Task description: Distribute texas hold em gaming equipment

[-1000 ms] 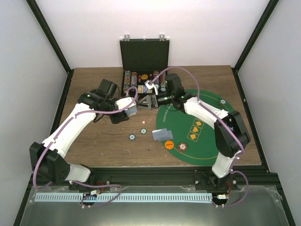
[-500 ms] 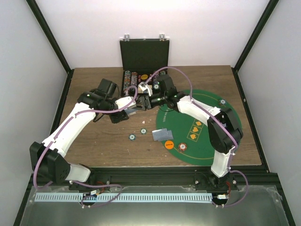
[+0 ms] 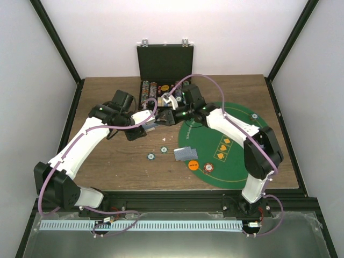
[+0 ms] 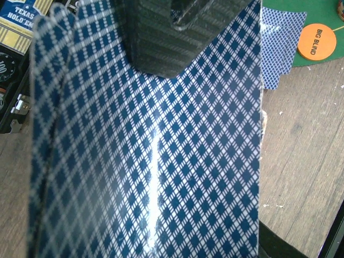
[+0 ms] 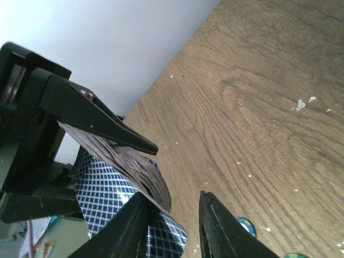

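My left gripper (image 3: 151, 123) is shut on a deck of playing cards (image 4: 156, 156) above the wood, in front of the case; the blue diamond backs fill the left wrist view. My right gripper (image 3: 163, 117) has its tips at the deck's free end. In the right wrist view its jaws (image 5: 180, 231) stand a narrow gap apart, with the top card's corner (image 5: 169, 236) beside the left finger and wood visible between. Two teal chips (image 3: 151, 156) (image 3: 163, 150) lie on the table. A few cards (image 3: 185, 153), an orange button disc (image 3: 193, 165) and a red chip (image 3: 208, 168) lie at the mat's left edge.
The open black case (image 3: 164, 63) stands at the back, with rows of chips (image 3: 153, 88) in its base. The round green mat (image 3: 236, 156) covers the right half, with another chip (image 3: 254, 115) at its far side. A Texas Hold'em box (image 4: 21, 16) lies in the case.
My right gripper has sunk slightly at the held deck, and its jaws have narrowed. The left arm has held the deck almost still.
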Available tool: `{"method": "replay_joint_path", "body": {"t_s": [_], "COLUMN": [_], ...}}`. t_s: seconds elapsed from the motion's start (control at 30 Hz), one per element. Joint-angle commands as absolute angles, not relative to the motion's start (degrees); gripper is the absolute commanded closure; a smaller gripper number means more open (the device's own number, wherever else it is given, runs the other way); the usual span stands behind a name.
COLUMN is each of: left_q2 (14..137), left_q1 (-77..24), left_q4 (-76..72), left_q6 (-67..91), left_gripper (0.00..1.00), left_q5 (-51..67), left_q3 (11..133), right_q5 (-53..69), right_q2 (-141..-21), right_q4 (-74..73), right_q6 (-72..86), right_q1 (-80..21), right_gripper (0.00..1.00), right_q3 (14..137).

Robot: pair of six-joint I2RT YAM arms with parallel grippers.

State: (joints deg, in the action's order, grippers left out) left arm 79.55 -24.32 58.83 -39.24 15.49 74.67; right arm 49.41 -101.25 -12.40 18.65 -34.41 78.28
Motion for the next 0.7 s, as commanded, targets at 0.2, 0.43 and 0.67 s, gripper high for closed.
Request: {"method": "replay_joint_path", "body": {"t_s": [0.2,0.43,0.67], "left_q2": [79.3,79.1,78.8], "left_q1": [-24.3,-24.3,-24.3], "left_q4": [57.6,57.3,57.2], "left_q6": [-39.3,-39.0,-37.6], "left_gripper": [0.58,0.58,0.58], "left_q5": [15.9,15.1,13.3], "left_q3": [75.3,74.9,75.0], "right_q5": [45.9,45.3,47.8], "right_q2": [-97.9,-93.5,-87.3], "right_q4": [-23.2,-29.2,-40.8], "right_q6": [13.8,10.6,6.1], "right_q1": [-34.0,-31.1,-16.0], "right_gripper": [0.99,0.99,0.99], "right_q3": [83.8,85.2,84.7]}}
